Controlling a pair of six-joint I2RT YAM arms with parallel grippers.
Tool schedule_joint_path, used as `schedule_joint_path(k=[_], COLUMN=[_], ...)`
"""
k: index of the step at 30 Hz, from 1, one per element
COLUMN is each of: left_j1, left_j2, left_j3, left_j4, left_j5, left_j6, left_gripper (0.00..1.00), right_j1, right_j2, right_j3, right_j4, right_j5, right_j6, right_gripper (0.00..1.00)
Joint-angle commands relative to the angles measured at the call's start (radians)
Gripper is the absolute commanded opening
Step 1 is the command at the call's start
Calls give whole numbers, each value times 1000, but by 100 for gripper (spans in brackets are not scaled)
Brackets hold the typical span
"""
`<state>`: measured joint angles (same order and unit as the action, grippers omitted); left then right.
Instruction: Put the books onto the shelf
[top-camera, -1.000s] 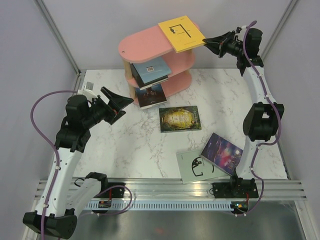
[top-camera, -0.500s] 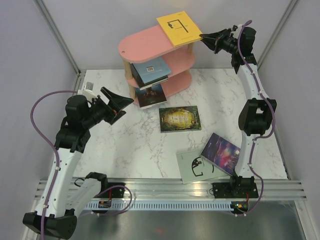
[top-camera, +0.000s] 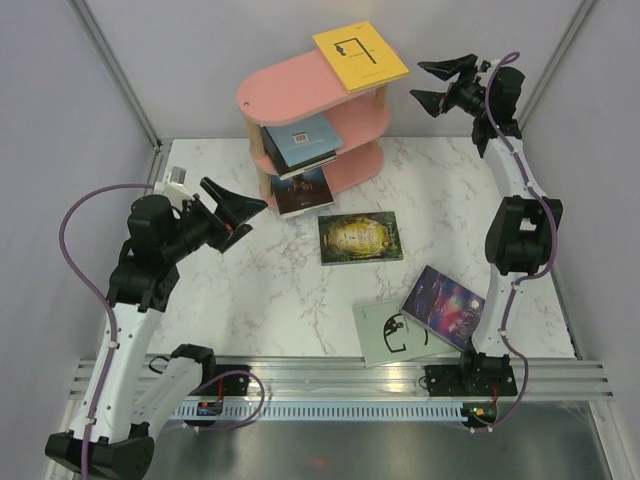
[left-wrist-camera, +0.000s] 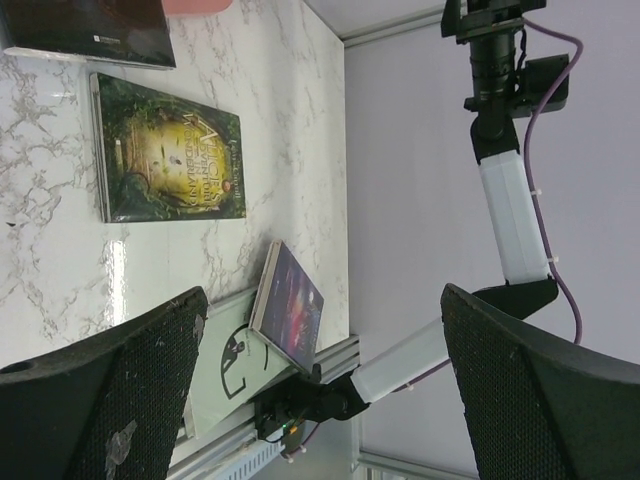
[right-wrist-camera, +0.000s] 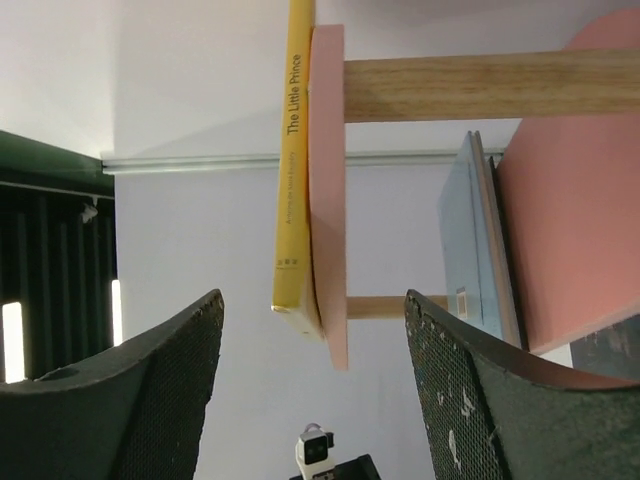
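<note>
The yellow book (top-camera: 360, 57) lies flat on the top board of the pink shelf (top-camera: 285, 92), overhanging its right end. My right gripper (top-camera: 420, 82) hangs open just right of it, touching nothing. In the right wrist view the yellow book (right-wrist-camera: 293, 170) rests against the top board (right-wrist-camera: 328, 180), and my right gripper (right-wrist-camera: 314, 300) is apart from both. A blue book (top-camera: 303, 140) sits on the middle tier and a dark one (top-camera: 303, 192) on the bottom tier. My left gripper (top-camera: 250, 218) is open and empty above the table's left side.
On the marble table lie a green-gold book (top-camera: 359, 237), a purple galaxy book (top-camera: 446, 305) and a pale grey-green book (top-camera: 390, 333) under it near the front rail (top-camera: 330, 372). The left wrist view shows the green-gold book (left-wrist-camera: 170, 165) and galaxy book (left-wrist-camera: 290, 310).
My right gripper has opened, stopped pushing the yellow book and drawn back slightly to the right. The book now rests on the top board. The left arm barely shifted.
</note>
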<state>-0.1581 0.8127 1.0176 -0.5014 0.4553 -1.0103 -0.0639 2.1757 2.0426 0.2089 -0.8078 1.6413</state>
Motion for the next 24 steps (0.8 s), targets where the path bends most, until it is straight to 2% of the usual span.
schedule_joint_path(k=[1, 5, 9, 10, 11, 17, 18, 24], left_j1=[3, 3, 3, 3, 3, 3, 3, 3], left_j2=[-18, -23, -38, -37, -40, -76, -81, -95], left_j3=[-2, -14, -42, -51, -54, -106, -112, -123], left_j4=[-8, -19, -22, -25, -25, -45, -49, -75], left_j5=[17, 19, 17, 22, 23, 34, 42, 49], left_j6=[6, 4, -7, -10, -10, -28, -33, -24], left_gripper=[100, 100, 100, 100, 100, 100, 100, 100], right_j1=[-48, -109, -120, -120, -120, -88, -83, -31], right_j2=[-127, -232, -292, -297, -300, -294, -286, -205], right_j3=[-135, -310, -421, -441, -475, -752, -809, -884], right_j4=[171, 140, -242, -361, -384, -396, -398, -422], right_j5=[-20, -36, 15, 30, 50, 96, 105, 169], right_j6=[49, -33, -344, -392, -441, -580, -618, -719], right_gripper=[78, 79, 79, 75, 71, 45, 37, 25])
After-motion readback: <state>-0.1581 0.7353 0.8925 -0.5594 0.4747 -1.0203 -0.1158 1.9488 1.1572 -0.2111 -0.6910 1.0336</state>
